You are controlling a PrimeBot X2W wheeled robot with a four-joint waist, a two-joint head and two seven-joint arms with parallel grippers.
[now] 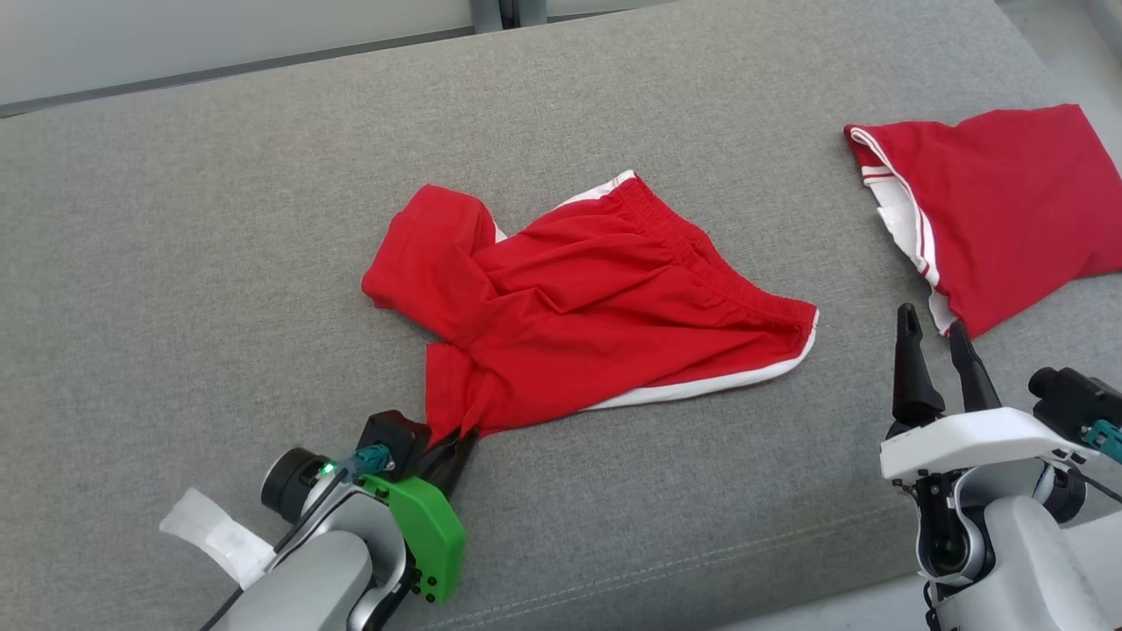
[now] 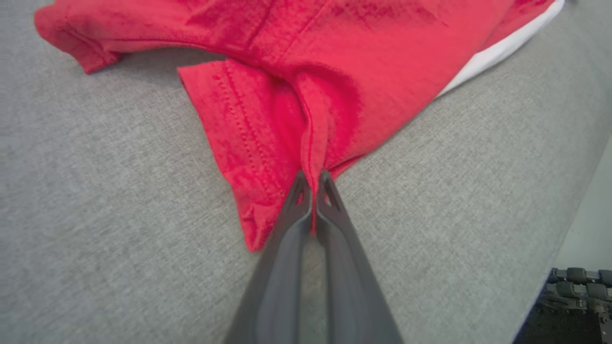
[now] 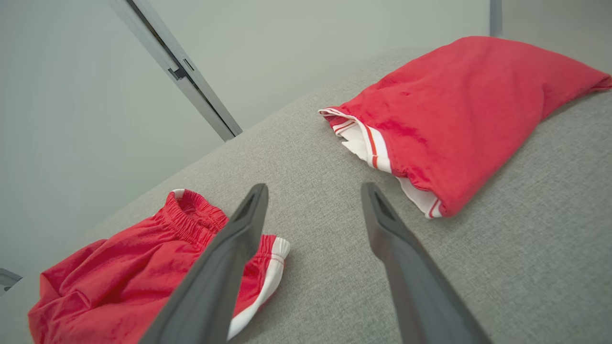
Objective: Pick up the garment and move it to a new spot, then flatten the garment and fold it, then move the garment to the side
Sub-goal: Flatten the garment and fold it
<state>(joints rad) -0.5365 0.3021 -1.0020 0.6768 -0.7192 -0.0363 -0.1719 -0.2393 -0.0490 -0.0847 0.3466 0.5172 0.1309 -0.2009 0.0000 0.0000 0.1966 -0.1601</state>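
Item under inspection: the garment (image 1: 596,298), a pair of red shorts with white trim. It lies crumpled near the middle of the grey fabric-covered surface (image 1: 219,219). The elastic waistband runs along its far right edge, and one leg is doubled over at the far left. Creases run across the whole piece, and no neat fold is evident.

Grip: the left hand (image 1: 456,443) is clenched on the near hem of the garment. In the left wrist view its fingers (image 2: 287,224) are pressed together with a ridge of red cloth pinched between the tips. The rest of the garment rests on the surface, and nothing is lifted.

Progress, as judged: the grasp for the first pick-up has been made, or a corner has been taken for spreading. Which of the two cannot be settled here. Flattening, folding and setting aside all appear outstanding.

Pose: the left forearm comes in low from the near left, fingers angled up and right toward the cloth. The right hand (image 1: 933,337) is released, jaws standing wide apart and holding nothing. It is held nearly level at the near right, clear of the shorts.

Surroundings: a second red garment (image 1: 999,202), with white striped edging, lies folded at the far right. It is well apart from the shorts, and its near corner is just beyond the right fingertips.
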